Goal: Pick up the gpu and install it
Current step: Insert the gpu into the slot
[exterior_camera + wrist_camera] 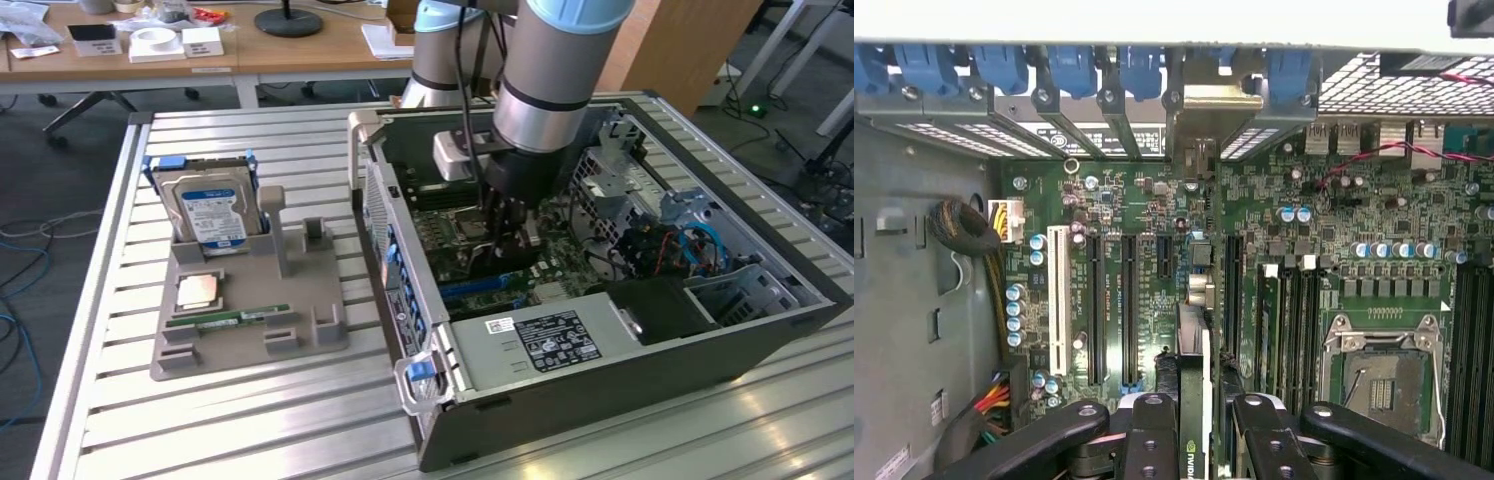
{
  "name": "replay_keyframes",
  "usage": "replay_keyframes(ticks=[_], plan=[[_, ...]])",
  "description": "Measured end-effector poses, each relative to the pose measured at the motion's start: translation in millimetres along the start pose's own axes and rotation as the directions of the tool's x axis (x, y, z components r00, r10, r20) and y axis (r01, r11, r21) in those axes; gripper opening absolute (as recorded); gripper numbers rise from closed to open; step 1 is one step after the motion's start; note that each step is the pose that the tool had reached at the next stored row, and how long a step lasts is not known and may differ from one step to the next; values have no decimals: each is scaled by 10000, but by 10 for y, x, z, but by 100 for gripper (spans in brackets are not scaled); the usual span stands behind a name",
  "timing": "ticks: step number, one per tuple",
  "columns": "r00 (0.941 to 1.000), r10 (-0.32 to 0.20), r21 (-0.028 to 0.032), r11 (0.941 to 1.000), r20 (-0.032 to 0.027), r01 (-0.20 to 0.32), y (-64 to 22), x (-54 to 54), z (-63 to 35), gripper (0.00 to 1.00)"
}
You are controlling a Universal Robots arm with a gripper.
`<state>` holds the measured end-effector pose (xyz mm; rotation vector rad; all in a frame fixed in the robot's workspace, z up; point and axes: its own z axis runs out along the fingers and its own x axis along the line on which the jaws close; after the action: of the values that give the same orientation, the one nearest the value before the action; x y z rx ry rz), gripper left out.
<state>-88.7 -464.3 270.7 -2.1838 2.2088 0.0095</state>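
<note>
My gripper [514,238] reaches down into the open computer case [601,385], over the motherboard [1134,200]. It is shut on the gpu [1193,370], a thin dark card seen edge-on between the two black fingers [1154,440]. The card stands upright over the motherboard's expansion slots [1126,300], and its metal bracket [1206,100] sits up against the row of blue-clipped slot covers on the case's rear wall. In the exterior view the gpu [523,252] shows as a dark slab just below the gripper, low over the board. I cannot tell whether its edge is seated in a slot.
On the exterior view's left, a grey holder [247,330] carries a blue-labelled hard drive [211,212], a processor chip [200,290] and a green memory stick [247,317]. Inside the case are the power supply [547,340], drive cage [741,290], cables [994,400] and the CPU socket [1384,380].
</note>
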Motion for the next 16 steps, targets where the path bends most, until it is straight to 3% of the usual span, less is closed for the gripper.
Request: replay_keyframes(ticks=[16], plan=[[10000, -1, 0, 10000, 1, 1, 22, 3, 102, 26]])
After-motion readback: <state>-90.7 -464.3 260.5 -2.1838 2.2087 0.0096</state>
